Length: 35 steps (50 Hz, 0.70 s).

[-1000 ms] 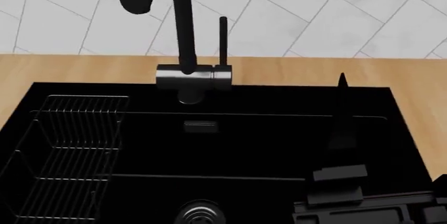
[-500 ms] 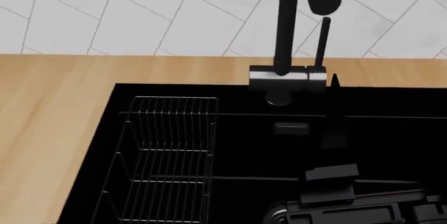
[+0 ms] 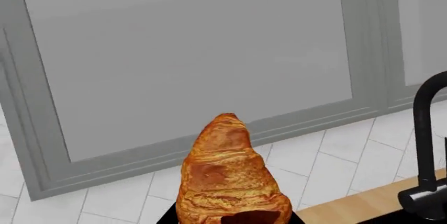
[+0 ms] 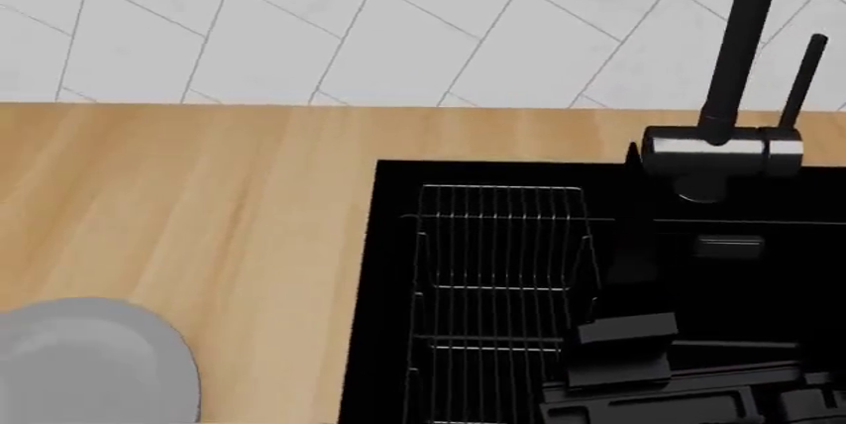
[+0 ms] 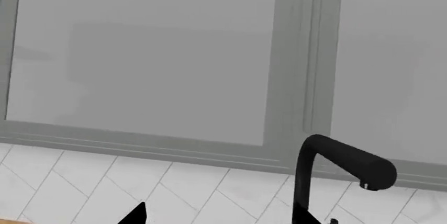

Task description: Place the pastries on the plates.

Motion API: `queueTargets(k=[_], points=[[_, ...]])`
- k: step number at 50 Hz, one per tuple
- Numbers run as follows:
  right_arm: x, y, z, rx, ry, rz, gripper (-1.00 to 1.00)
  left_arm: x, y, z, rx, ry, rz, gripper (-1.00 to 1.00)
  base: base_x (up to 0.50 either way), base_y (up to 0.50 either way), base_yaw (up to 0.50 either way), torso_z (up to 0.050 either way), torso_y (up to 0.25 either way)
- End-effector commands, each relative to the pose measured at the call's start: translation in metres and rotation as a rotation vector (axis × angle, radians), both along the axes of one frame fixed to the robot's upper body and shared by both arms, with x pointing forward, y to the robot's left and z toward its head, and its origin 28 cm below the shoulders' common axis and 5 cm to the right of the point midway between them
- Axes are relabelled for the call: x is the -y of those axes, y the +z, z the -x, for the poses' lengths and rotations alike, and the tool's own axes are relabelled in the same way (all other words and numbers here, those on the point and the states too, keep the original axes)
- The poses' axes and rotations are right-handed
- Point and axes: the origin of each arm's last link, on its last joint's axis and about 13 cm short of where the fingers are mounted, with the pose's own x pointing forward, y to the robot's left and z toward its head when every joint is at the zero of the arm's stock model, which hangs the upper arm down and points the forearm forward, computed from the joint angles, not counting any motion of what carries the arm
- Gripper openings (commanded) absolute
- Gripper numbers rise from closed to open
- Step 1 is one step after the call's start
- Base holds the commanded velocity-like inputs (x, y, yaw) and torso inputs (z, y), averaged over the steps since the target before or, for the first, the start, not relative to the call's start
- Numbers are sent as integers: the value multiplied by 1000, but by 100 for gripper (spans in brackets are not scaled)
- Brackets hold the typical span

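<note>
A golden-brown croissant (image 3: 231, 177) stands on end in the left wrist view, my left gripper (image 3: 234, 220) shut on its lower part, black jaw edges showing at either side. It is held in front of a tiled wall and a grey window. My left gripper is out of the head view. A light grey plate (image 4: 79, 360) lies on the wooden counter at that view's lower left. My right gripper (image 5: 234, 221) is open with nothing between its tips, two black fingertips (image 5: 136, 214) showing. In the head view the right arm (image 4: 628, 345) hangs over the sink.
A black sink (image 4: 740, 285) is set in the wooden counter (image 4: 198, 206), with a wire dish rack (image 4: 496, 275) at its left end. A tall black faucet (image 4: 734, 67) rises at the sink's back edge, also in the right wrist view as the faucet (image 5: 335, 166). White tiles cover the wall.
The head view has swung left: sink, rack and faucet slid to the right, and bare counter and the grey plate came into view. The right arm keeps its place in the view.
</note>
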Motion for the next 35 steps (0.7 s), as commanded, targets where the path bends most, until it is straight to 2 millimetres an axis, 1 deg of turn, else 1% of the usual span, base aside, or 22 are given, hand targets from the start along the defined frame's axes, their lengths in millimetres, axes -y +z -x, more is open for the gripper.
queueTargets(k=[1,9,14,18,21,25,28,31,35], points=[[0,-2,1,-4,0,1,100,1,1,1,-9,0,34,-100,0,500,0,0,0],[-1,-4,-1,-22,7,22,100,3,3,-1,-11,-9,24,-100,0,495,0,0,0],[-2,-6,-2,-28,15,20,100,4,7,-8,-16,-11,-1,-100,0,77,0,0,0],[-1,-6,-4,-17,2,3,100,5,20,-21,-61,-8,-74,-100,0,0,0,0,0],[0,-6,-4,-15,0,-9,100,7,25,-28,-91,-12,-126,-100,0,0,0,0,0],[0,-7,-5,-20,4,-7,100,10,32,-40,-161,-34,-238,-100,0,0,0,0,0],[0,-8,-4,-15,-3,-14,100,12,43,-55,-217,-17,-336,-100,0,0,0,0,0],[0,-10,-3,-18,-4,-18,100,12,46,-64,-298,-30,-390,-100,0,0,0,0,0],[-1,-10,-2,-14,-11,-19,100,11,54,-82,-351,-7,-453,-100,0,0,0,0,0]])
